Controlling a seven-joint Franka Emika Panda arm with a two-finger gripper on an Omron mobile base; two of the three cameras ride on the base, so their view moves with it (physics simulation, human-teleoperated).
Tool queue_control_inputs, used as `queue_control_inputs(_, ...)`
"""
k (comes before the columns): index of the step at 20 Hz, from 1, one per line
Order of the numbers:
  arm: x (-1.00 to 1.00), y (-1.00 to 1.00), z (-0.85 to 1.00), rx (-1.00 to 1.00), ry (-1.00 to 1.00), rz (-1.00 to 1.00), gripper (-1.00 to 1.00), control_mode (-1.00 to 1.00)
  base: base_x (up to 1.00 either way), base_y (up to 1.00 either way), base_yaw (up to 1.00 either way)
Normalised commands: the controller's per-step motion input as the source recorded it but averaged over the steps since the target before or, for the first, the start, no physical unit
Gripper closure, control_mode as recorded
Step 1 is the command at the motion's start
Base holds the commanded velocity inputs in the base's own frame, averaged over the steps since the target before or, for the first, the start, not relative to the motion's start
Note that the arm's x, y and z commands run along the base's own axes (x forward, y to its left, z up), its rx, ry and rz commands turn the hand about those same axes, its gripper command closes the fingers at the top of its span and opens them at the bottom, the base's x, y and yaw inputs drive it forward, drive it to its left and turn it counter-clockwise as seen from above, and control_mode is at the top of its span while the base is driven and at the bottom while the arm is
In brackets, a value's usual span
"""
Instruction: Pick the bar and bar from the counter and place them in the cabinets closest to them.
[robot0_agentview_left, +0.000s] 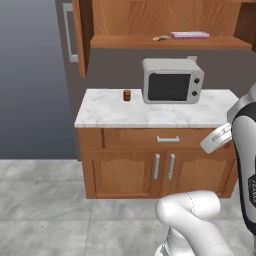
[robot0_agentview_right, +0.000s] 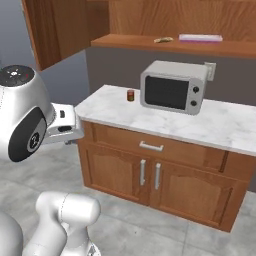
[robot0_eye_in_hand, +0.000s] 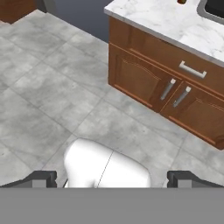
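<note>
The tan bar (robot0_agentview_left: 161, 38) is lying on the wall cabinet shelf (robot0_agentview_left: 125, 42), far above and ahead of the claw (robot0_eye_in_hand: 112, 178), just beside a flat white-and-pink item (robot0_agentview_left: 190, 35) too small to identify. The claw is standing fully released, grasping nothing, pointing down at open grey floor (robot0_eye_in_hand: 39, 96) with free room all round. The counter (robot0_agentview_left: 110, 112) edge is lying ahead of it, carrying a small red jar (robot0_agentview_right: 130, 95) and a microwave (robot0_agentview_right: 172, 86). The hand view is cutting off the counter's far part. The right base view is showing the open cabinet door (robot0_agentview_right: 55, 27) at the upper left.
</note>
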Motion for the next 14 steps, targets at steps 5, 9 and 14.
queue_control_inputs(5, 0.0, 0.0, 0.0, 0.0, 0.0, 0.0, -1.0, 1.0, -0.16, 0.0, 0.16)
queue_control_inputs(9, 0.0, 0.0, 0.0, 0.0, 0.0, 0.0, -1.0, 1.0, -0.14, 0.0, 0.16)
queue_control_inputs(14, 0.0, 0.0, 0.0, 0.0, 0.0, 0.0, -1.0, 1.0, -0.19, 0.0, 0.19)
